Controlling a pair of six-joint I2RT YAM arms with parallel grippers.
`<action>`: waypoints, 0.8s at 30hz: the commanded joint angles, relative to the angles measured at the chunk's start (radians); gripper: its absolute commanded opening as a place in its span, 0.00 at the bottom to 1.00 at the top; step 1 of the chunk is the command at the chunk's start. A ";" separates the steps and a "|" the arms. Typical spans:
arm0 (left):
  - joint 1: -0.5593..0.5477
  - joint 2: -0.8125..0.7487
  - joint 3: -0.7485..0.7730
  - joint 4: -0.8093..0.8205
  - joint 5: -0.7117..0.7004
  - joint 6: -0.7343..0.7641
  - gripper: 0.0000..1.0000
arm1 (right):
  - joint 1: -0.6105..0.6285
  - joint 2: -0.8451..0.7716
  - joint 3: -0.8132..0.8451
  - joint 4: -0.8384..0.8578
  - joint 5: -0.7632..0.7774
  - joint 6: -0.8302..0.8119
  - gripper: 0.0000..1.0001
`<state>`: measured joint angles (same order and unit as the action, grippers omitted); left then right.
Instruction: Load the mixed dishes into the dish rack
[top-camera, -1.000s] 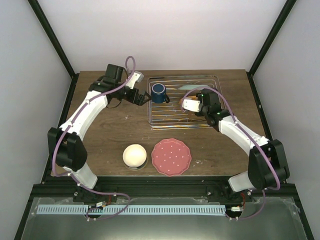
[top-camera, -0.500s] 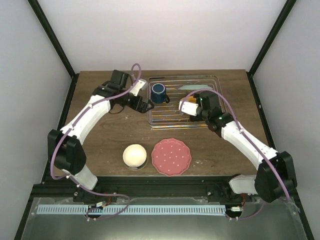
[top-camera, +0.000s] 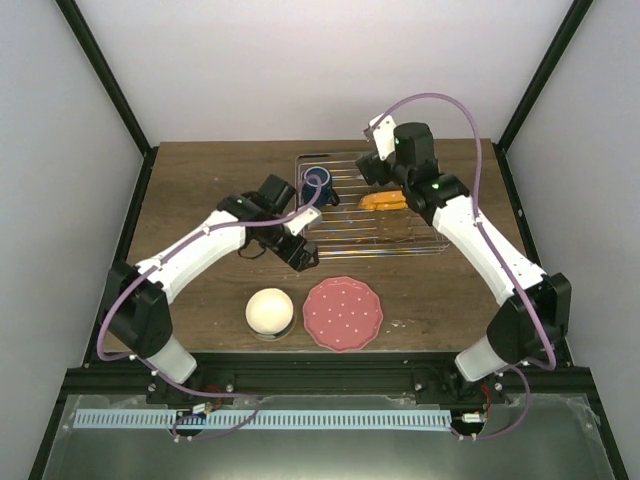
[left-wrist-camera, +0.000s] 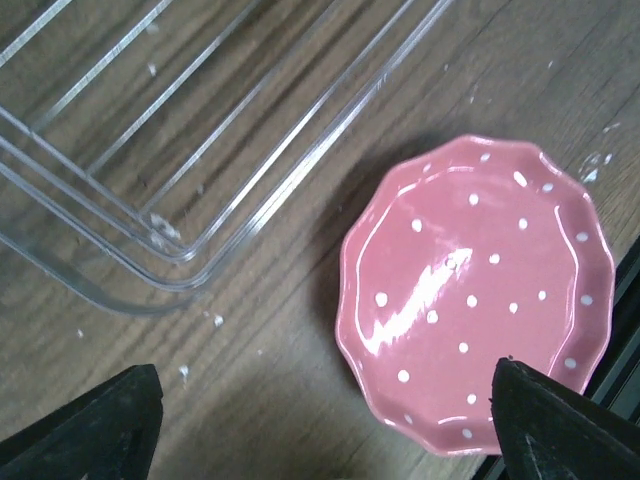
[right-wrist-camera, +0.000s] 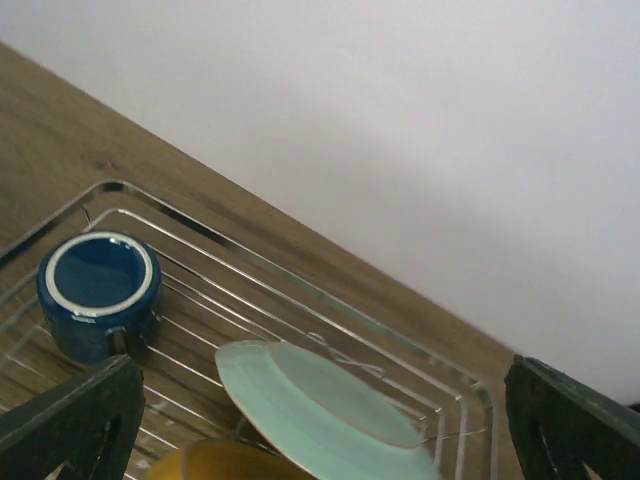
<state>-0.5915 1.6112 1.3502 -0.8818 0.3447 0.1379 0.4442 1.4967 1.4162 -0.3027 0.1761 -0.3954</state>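
The wire rack (top-camera: 345, 228) lies flat by the table's back edge, right of centre. In its back left corner the dark blue mug (top-camera: 317, 186) stands upside down, mouth down, with a white foot ring and a blue base. Beside it in the rack, my right camera shows the mint-green bowl (right-wrist-camera: 320, 405) tipped on edge, its base showing, right against the orange-backed plate (top-camera: 383, 200). Near the front edge, about midway, the pink plate (top-camera: 343, 313) lies flat and face up, scalloped and white-dotted, apart from the rack's front left corner. Just left of it, not touching, sits the cream bowl (top-camera: 269, 311), seemingly mouth down.
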 joint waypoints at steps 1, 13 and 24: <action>-0.037 -0.038 -0.049 -0.035 -0.084 -0.001 0.88 | -0.031 0.050 0.101 -0.108 0.028 0.310 1.00; -0.120 -0.025 -0.167 0.043 -0.195 0.006 0.82 | -0.055 0.061 0.182 -0.200 0.011 0.400 1.00; -0.182 0.069 -0.223 0.157 -0.162 0.011 0.86 | -0.055 0.033 0.202 -0.250 -0.027 0.414 1.00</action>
<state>-0.7708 1.6432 1.1481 -0.7879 0.1677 0.1421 0.3920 1.5715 1.5742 -0.5323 0.1753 0.0002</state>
